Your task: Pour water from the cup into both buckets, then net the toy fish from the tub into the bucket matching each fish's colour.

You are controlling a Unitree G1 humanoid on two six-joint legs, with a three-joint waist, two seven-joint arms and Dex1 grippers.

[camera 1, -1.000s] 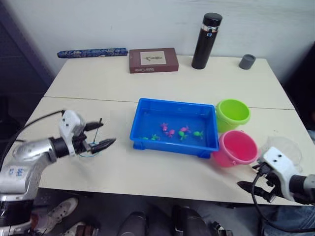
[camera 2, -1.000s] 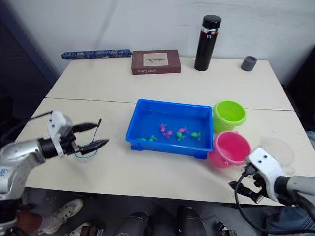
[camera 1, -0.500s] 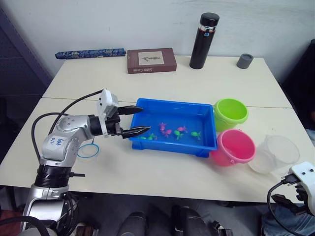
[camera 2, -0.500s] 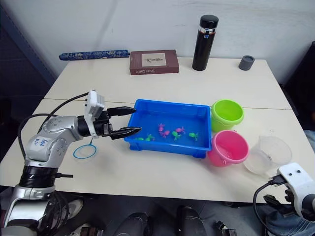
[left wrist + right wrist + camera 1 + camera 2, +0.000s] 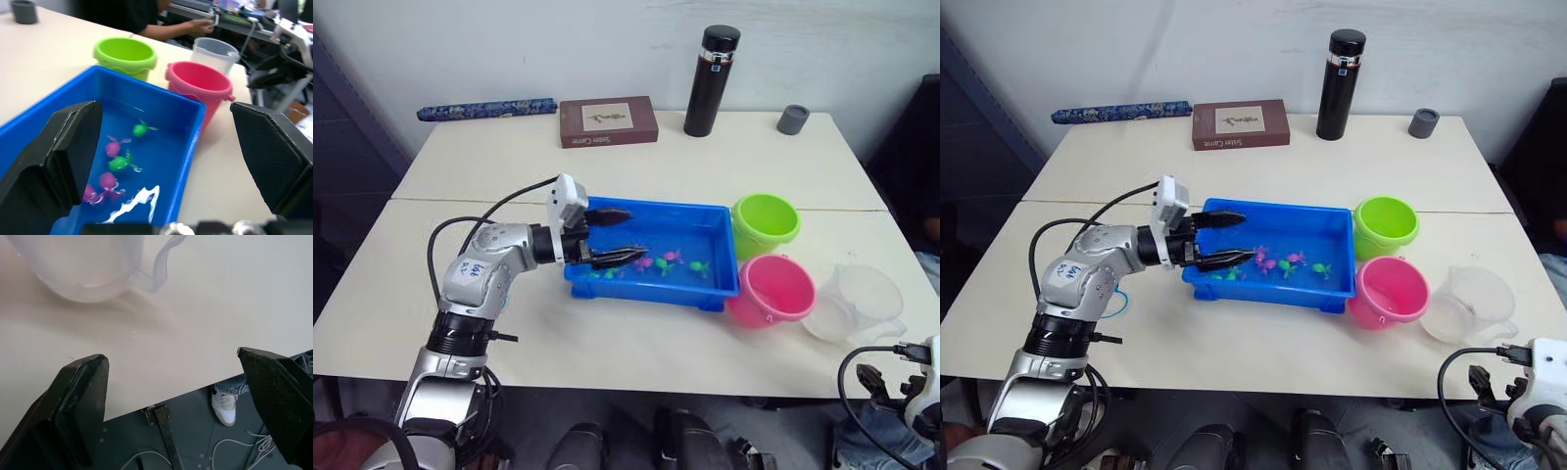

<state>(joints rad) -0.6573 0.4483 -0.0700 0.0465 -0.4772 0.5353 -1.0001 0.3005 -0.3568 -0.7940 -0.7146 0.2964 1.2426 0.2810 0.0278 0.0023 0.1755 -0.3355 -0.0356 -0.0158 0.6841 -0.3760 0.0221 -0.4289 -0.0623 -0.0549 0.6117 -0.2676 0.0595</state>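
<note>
- Fish (image 5: 668, 262): about six float in the blue tub (image 5: 705, 294), roughly three pink, three green.
- Two buckets just beside the tub: green bucket (image 5: 766, 223), pink bucket (image 5: 774, 290).
- One clear cup (image 5: 857, 305) stands upright near the pink bucket.
- Left gripper (image 5: 619, 236) spread wide over the tub's end.
- Right gripper (image 5: 176, 396) spread wide at the table (image 5: 636, 343) edge, empty.
- Net (image 5: 1114, 302) hoop lies on the table, partly hidden behind the left arm.

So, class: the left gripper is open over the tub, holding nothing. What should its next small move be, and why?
Probably keep the left gripper open over the tub, easing it slightly right and toward the front. The toy fish are in the water, but the task calls for pouring the cup's water before netting them.
</note>
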